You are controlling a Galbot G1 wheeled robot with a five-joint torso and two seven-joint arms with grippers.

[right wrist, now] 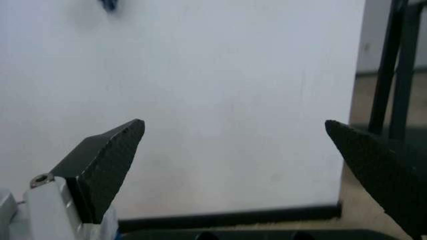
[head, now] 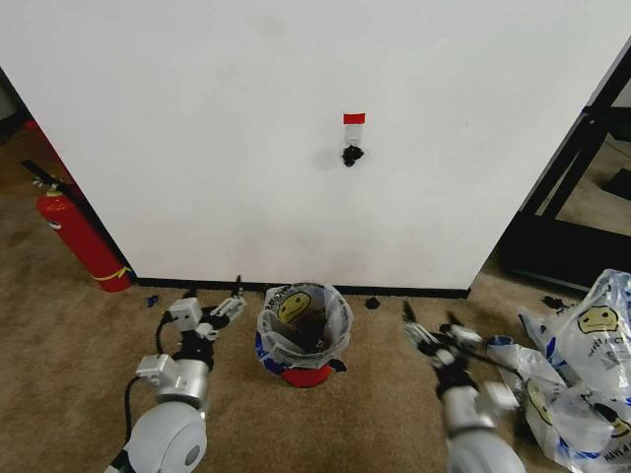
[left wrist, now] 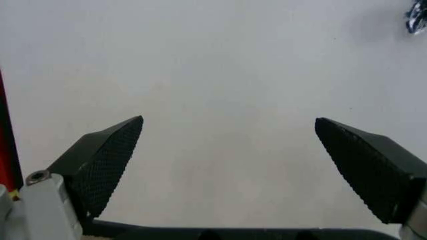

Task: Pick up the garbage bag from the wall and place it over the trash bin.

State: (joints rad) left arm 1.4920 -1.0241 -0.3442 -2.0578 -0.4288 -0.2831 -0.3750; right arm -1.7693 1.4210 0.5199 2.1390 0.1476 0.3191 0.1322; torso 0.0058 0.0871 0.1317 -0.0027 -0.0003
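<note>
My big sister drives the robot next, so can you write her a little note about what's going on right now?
Left end effector: open, holding nothing, low over the carpet left of the trash bin, facing the wall.
Right end effector: open, holding nothing, low to the right of the bin, also facing the wall.
The garbage bag with the smiley face is already draped in and over the bin's rim.
A dark crumpled clump hangs under the red tape tag.
Done: bag looks fetched and set on the bin.
Left: apparently nothing, perhaps check that the bag sits evenly around the rim.
</note>
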